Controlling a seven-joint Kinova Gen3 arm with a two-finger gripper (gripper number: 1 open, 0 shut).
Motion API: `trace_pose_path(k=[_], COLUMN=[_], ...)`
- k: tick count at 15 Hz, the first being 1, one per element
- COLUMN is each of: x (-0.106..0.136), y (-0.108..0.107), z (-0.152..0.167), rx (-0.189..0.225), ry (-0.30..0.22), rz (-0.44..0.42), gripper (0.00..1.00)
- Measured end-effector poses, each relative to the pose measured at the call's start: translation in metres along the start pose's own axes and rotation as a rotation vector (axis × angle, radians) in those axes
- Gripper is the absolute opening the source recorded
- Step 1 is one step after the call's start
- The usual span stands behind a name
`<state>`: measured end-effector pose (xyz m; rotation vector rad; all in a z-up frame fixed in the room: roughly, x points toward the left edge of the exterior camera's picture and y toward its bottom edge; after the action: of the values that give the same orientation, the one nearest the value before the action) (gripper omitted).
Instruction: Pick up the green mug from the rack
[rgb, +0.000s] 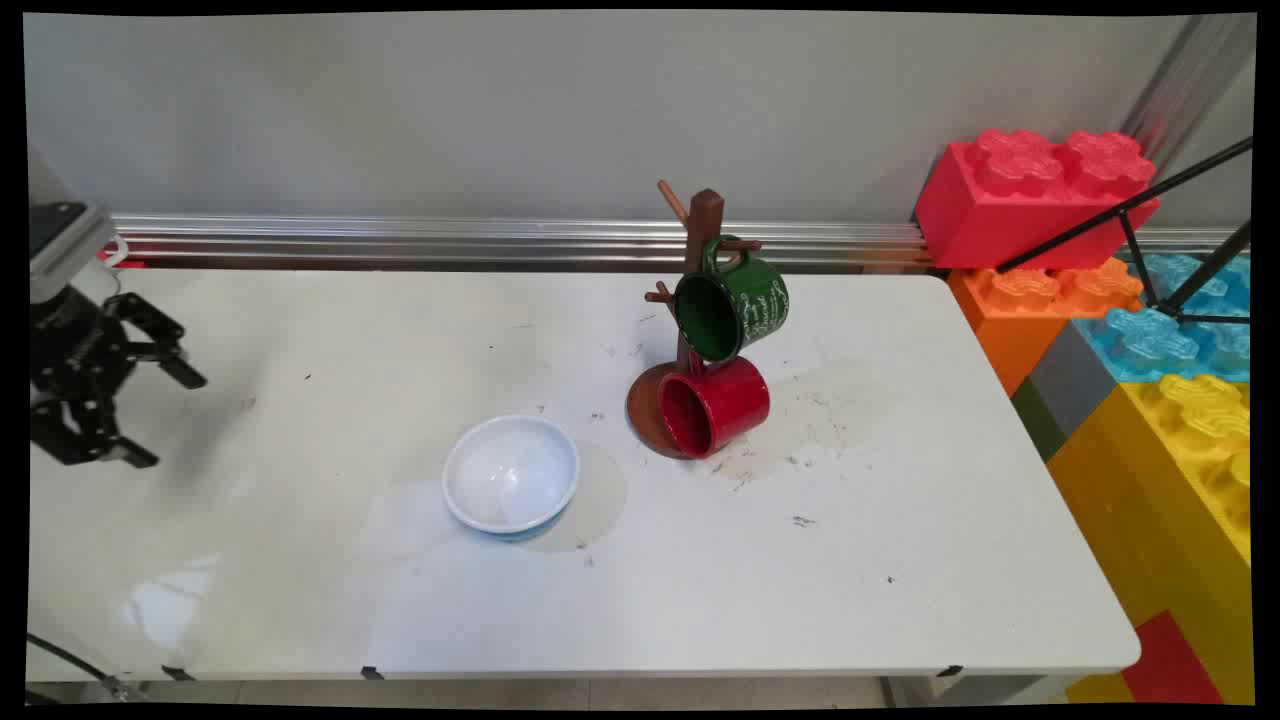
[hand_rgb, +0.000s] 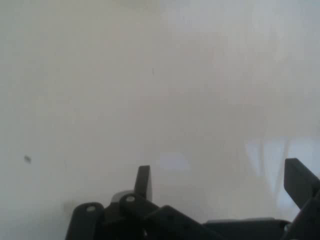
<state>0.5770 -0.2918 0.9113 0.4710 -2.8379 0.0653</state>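
My black gripper (rgb: 168, 420) hangs open at the table's far left, above the white tabletop (rgb: 900, 560), holding nothing. In the hand view the gripper (hand_rgb: 220, 180) shows two fingers spread wide over bare table. The nearest thing is a white bowl, well to the gripper's right. Further right stands a brown wooden mug tree (rgb: 700, 300). A green mug (rgb: 732, 300) hangs on one of its pegs. Below it a red mug (rgb: 712, 405) lies on its side at the tree's round base.
Large toy building blocks, red (rgb: 1035, 195), orange (rgb: 1040, 300), blue (rgb: 1170, 330) and yellow (rgb: 1180, 470), are stacked past the table's right edge. A black tripod leg (rgb: 1120, 215) crosses in front of them. A metal rail (rgb: 400, 240) runs along the wall behind.
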Motion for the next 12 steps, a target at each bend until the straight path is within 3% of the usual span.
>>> trace_pose_path(k=[6,12], x=[0.057,0.116], y=[-0.015,-0.021], z=[0.001,-0.009], rx=[-0.03,-0.049], ry=[0.25,0.479], rz=[-0.155,-0.242], gripper=[1.0,1.0])
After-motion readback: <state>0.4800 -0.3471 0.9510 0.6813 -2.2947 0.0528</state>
